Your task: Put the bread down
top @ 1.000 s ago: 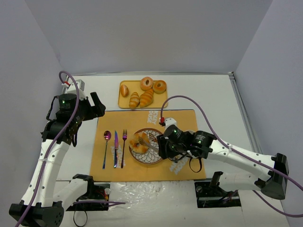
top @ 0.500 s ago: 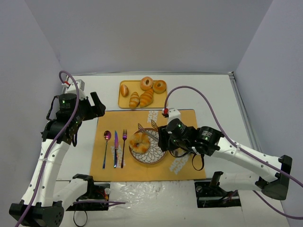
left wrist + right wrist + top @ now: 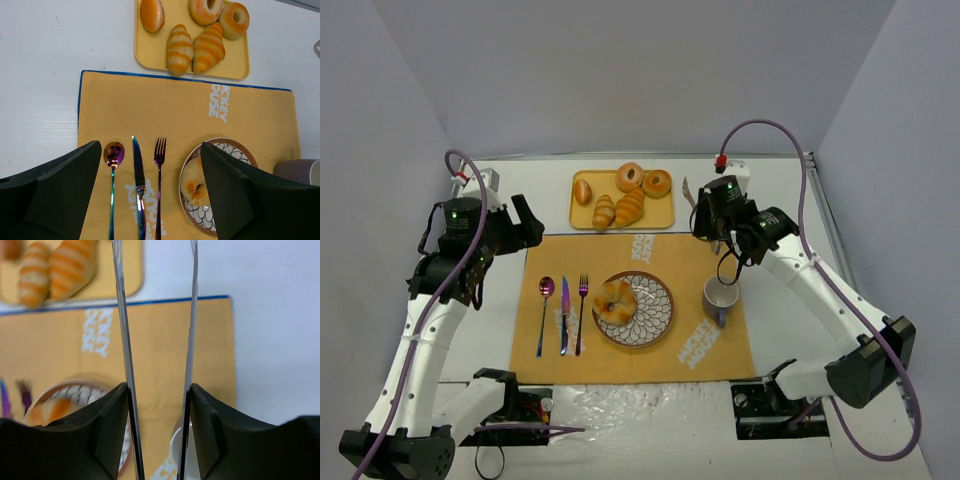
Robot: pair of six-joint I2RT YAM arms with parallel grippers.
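The bread, a round golden-brown curled bun, lies on the left half of the patterned plate. In the left wrist view the bread shows on the plate, partly behind my right finger. It is blurred at the lower left of the right wrist view. My right gripper holds a pair of metal tongs, raised over the mat's far right corner, well away from the bread. The tongs' long thin metal arms stand apart. My left gripper is open and empty, above the mat's far left corner.
A yellow tray behind the orange placemat holds two ring buns, two straight croissants and a small roll. A spoon, knife and fork lie left of the plate. A grey mug stands right of it.
The tongs in my right gripper have let go of the bread on the plate, then risen and pulled back to the far right. The mug is now uncovered. The left arm has not moved.
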